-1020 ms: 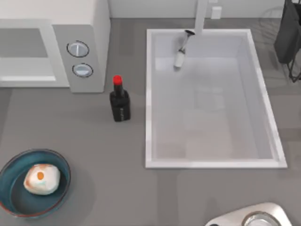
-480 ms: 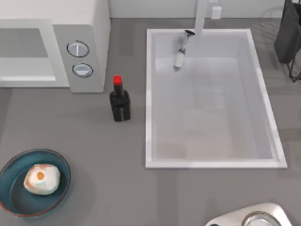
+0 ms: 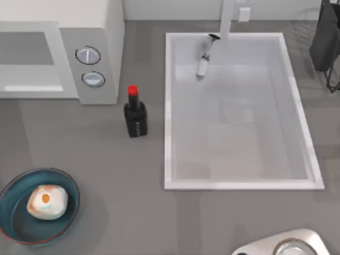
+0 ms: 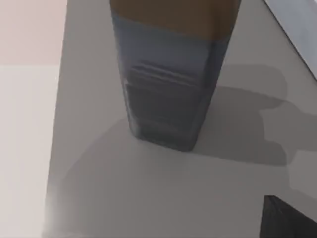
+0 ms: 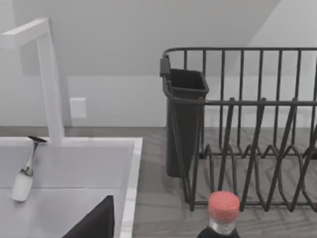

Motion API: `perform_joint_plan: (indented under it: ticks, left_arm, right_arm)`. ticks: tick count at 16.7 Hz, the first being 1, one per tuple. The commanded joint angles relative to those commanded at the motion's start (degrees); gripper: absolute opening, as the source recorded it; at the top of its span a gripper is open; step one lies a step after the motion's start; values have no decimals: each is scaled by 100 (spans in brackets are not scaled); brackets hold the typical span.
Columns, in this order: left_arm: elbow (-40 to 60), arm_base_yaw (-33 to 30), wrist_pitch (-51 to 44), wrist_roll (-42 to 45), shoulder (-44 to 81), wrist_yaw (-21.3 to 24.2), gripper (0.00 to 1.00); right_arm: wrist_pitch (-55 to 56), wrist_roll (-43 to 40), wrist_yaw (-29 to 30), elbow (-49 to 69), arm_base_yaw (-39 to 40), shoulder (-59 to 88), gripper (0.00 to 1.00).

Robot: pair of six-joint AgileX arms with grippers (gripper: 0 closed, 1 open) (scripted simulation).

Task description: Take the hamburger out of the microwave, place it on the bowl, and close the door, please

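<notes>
Grey counter (image 3: 106,159), sink (image 3: 239,111) at right, microwave (image 3: 58,53) at back left.
Burger (image 3: 47,202) sits in bowl (image 3: 16,212), front left, so placing looks done; door looks open. Dark bottle (image 3: 135,117) between microwave and sink, red cap, no readable label. Finger state of both arms: cannot tell.

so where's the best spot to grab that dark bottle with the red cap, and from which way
Probably the square body of the bottle, below the red cap. It stands upright on the counter between the microwave and the sink, and its flat sides suit two fingers closing level. Coming from the near side looks safest, where the counter is open, with the bowl well off to the left.
</notes>
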Motion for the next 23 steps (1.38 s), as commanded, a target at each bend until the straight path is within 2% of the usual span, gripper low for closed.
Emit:
perform_joint_plan:
  ticks: [8,16,23]
  left_arm:
    - [-388,-252,201,-289,-354,-138,0]
    - [-1693,-1906,654,-1803,-1926,-1106,0]
    - [-1822,-2115,694,-2014,-2063,-1255,0]
  right_arm:
    - [0,0,0,0,0,0,100]
    - [0,0,0,0,0,0,100]
    - [0,0,0,0,0,0,100]
